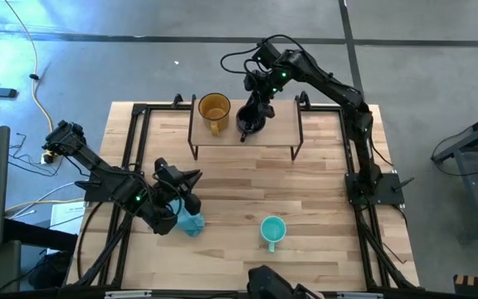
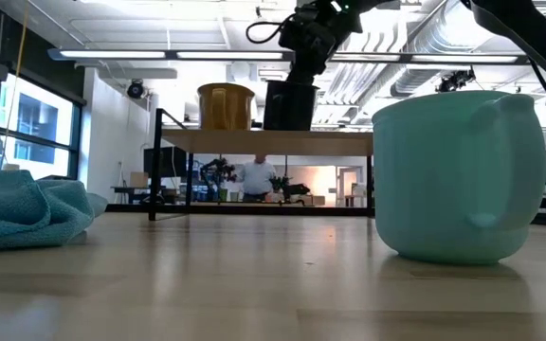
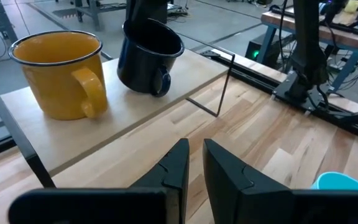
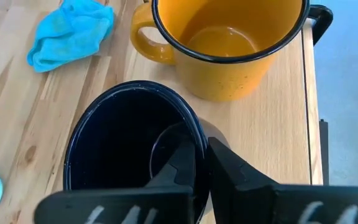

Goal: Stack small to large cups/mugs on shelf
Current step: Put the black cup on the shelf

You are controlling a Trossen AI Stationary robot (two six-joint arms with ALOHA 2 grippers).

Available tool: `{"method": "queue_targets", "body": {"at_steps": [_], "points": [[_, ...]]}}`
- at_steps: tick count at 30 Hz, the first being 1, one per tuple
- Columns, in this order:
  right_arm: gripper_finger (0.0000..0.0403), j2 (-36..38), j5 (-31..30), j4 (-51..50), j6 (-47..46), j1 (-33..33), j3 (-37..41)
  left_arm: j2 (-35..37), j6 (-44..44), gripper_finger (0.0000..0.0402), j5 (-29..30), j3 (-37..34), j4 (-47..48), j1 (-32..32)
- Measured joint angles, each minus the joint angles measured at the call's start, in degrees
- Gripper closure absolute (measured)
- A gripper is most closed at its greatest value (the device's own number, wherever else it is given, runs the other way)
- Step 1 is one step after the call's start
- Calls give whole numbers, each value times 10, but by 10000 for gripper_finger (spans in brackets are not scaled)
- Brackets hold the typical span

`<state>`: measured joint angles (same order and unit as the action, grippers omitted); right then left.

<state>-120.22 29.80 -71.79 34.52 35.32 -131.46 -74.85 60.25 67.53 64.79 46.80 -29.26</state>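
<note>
On the shelf [image 1: 272, 137] stands the amber-yellow mug [image 1: 214, 110], upright on its base, near the shelf's left end. Right of it is the black mug [image 1: 251, 122], with my right gripper [image 4: 201, 146] shut on it from above. The teal mug [image 1: 272, 230] stands on the tabletop near the front edge and fills the low view's right side [image 2: 458, 175]. My left gripper [image 3: 196, 165] hovers shut over the table's left half, pointing toward the shelf, with nothing between its fingers. My right gripper pinches the black mug's wall at the rim [image 4: 199, 132], one finger inside the mug and one outside. The fingers slant down from the far right. The mug leans a little, with its base [image 3: 135, 87] at the shelf's top; whether it rests there I cannot tell.
A crumpled blue cloth [image 1: 192, 223] lies on the table just in front of my left gripper. Black frame rails [image 1: 131, 149] run along the table's left and right sides. Bare shelf board lies right of the black mug.
</note>
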Motion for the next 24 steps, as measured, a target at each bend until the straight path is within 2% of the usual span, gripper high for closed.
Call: {"method": "queue_targets", "body": {"at_steps": [9,17,24], "points": [[402,0,-17,12,-12,0,0,0,0,364,0,0,1,0],[374,-1,-29,22,-25,0,0,0,0,364,0,0,1,0],[378,-9,-28,18,-26,-1,0,0,0,364,0,0,2,0]]}}
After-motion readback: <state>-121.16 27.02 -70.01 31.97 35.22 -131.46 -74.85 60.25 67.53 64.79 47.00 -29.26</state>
